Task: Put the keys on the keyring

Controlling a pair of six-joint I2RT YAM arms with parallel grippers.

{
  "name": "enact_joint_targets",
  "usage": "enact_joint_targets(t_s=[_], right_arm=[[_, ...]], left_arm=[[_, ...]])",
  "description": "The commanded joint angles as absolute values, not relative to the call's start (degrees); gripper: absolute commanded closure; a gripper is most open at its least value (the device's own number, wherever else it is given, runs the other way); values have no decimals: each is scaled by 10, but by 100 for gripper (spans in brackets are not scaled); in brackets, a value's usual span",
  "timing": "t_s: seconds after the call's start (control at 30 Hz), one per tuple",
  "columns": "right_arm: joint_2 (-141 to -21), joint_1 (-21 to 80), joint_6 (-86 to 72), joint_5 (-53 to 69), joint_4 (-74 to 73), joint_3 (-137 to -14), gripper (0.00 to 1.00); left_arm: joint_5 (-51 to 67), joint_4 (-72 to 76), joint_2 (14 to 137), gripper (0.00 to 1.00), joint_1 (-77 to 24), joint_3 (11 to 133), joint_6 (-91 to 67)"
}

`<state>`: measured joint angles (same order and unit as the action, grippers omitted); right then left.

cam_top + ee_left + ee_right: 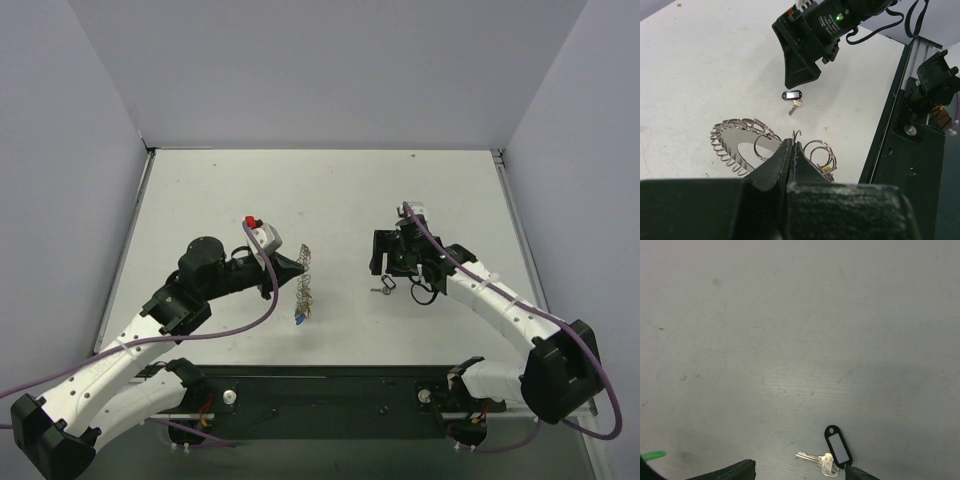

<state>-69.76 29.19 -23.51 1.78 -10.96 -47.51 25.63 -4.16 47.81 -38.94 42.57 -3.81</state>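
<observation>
the keyring (722, 145), a coiled silvery hoop carrying small split rings (820, 152), hangs above the table (330, 190), pinched in the left gripper (792, 145), whose fingers are pressed together. a key (812, 458) with a black tag (838, 447) lies on the table beneath the right gripper (800, 475), whose fingers are spread.

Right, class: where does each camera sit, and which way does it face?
Top external: high behind the bases, looking down; both arms show.
Left wrist: behind the left gripper, facing past the keyring toward the right gripper; own fingers show.
Right wrist: looking down at the table; own fingertips at bottom edge.
Shared: both wrist views catch the black-tagged key.
</observation>
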Motion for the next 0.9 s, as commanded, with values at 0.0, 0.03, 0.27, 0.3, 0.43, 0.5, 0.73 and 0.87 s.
enact_joint_targets(t_s=[0.0,0.03,0.27,0.3,0.43,0.5,0.73,0.87], right_arm=[[-728,268,-277,-26,-164,-457,31],[-731,253,-279,-21,-163,-454,31],[-784,160,-296,127,-113,-413,53],[-801,154,-300,157,-108,-409,55],[-829,141,-315,201,-87,-401,58],[-842,137,-323,221,-76,-396,58],[-876,117,-344,250,-38,-385,64],[-887,111,-341,259,-29,-386,79]], left_arm=[[247,-12,468,100,-388,436,-37],[247,-12,468,100,-388,435,-36],[251,-11,466,100,-387,434,-40],[251,-10,466,100,-388,433,-40],[254,-10,462,100,-388,433,-40],[254,-10,461,100,-388,432,-40],[261,-8,459,100,-388,430,-40],[267,-8,460,100,-388,430,-40]])
